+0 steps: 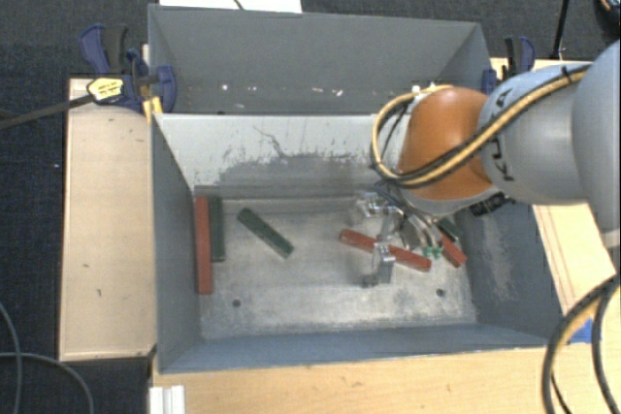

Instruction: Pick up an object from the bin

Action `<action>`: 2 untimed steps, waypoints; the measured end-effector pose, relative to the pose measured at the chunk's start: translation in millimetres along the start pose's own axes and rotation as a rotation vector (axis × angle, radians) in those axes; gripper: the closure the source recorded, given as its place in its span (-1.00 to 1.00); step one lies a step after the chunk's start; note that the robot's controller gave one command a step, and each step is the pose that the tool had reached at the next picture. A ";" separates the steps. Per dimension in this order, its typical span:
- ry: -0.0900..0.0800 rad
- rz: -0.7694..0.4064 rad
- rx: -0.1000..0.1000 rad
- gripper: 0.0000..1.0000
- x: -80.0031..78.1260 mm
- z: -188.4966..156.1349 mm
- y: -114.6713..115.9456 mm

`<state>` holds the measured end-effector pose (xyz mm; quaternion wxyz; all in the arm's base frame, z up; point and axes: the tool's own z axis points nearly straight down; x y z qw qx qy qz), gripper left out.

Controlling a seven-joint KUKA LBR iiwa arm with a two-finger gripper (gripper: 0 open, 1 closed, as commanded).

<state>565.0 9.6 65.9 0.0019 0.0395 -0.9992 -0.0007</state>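
Grey metal bin (310, 73), arm (572, 141) in from the right with cables looped over its orange cover (441, 136). Dark lettering on the arm's grey casing is half covered by cables, so it's unreadable; can't make out any writing on the parts. Long red bar (203, 245) lies along the left wall, with a dark green strip (219, 230) touching its right side. A dark green block (265, 233) lies slanted on the floor, left of centre. Gripper (381, 259) is down at the floor, right of centre, across the middle of a slanted red bar (354, 239) whose ends stick out on both sides of it. Can't tell if the jaws are open, closed or gripping the bar. Small red and green pieces (448, 253) sit just right of the gripper, partly under the cover.
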 end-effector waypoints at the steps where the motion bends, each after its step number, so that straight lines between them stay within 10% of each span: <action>1: -0.007 0.005 0.001 1.00 -1.6 -4.9 -1.1; 2: -0.015 -0.027 0.002 1.00 5.6 -166.9 11.7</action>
